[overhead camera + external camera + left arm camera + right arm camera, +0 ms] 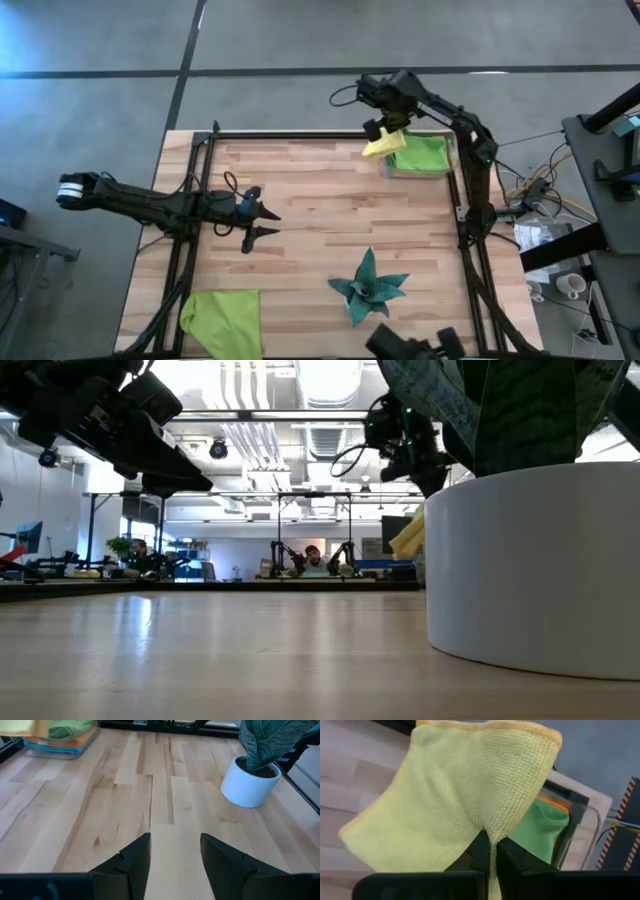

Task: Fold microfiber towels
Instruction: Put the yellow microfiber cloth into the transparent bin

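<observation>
Overhead view: right claw [383,131] sits at about 1 o'clock on the tabletop [320,215], clenched on a yellow towel [384,144] that hangs from it just beside a clear tray [452,160]. A lime green towel [421,154] lies on top in the tray. Left claw [262,224] hovers near 9 o'clock over bare wood, fingers parted, grasping nothing. Second lime green towel [222,320] lies loose at 7 o'clock near the edge. Potted plant [370,286] stands at 5 o'clock.

Low view: white pot [535,565] fills the right side close to the lens. Yellow towel [407,538] shows partly beside the pot, lifted clear of the wood, under the right arm.

Left wrist view: left claw [175,862] fingers apart, with only planks between them. Tray [55,751] at the far end holds an orange towel [60,743] beneath the green one [70,730].

Right wrist view: right claw [491,858] pinches the yellow towel [465,795] at a gathered fold; the cloth fans out beyond the fingers. Green towel [545,832] and an orange edge [555,803] are visible in the tray behind it.
</observation>
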Robot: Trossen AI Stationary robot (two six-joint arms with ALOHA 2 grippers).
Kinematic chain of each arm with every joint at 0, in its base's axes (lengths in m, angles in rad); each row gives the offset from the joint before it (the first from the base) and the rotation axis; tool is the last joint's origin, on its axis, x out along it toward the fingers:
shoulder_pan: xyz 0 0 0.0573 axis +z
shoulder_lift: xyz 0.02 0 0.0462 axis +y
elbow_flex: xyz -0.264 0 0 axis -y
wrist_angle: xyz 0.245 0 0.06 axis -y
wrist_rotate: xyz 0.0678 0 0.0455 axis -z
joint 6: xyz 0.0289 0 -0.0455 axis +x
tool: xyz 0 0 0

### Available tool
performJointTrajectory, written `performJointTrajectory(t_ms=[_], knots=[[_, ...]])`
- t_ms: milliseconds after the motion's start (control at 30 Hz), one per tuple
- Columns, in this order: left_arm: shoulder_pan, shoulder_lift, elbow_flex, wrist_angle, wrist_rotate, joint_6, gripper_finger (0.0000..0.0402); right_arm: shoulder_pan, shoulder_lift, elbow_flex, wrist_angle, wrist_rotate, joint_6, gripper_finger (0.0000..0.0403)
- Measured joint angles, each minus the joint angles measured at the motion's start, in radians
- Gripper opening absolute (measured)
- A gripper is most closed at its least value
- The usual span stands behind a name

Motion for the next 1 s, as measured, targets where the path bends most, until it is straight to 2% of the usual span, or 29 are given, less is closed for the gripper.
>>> performJointTrajectory(t_ms=[200,567,733,833,1000], knots=[[0.000,0.000,0.000,0.001,0.000,-0.004,0.0157,-0.032,-0.118,-0.175,0.014,0.000,0.004,0.0013],[0.000,0.000,-0.001,0.002,0.000,-0.007,0.0157,-0.149,-0.244,-0.606,0.279,0.026,-0.041,0.0013],[0.000,0.000,-0.001,0.010,0.000,-0.007,0.0157,-0.199,-0.261,-0.721,0.398,0.029,-0.101,0.0013],[0.000,0.000,-0.001,0.013,0.000,-0.013,0.0157,-0.213,-0.261,-0.765,0.474,0.071,-0.131,0.0013],[0.000,0.000,-0.001,0.015,0.000,-0.032,0.0157,-0.222,-0.261,-0.789,0.469,0.081,-0.131,0.0013]])
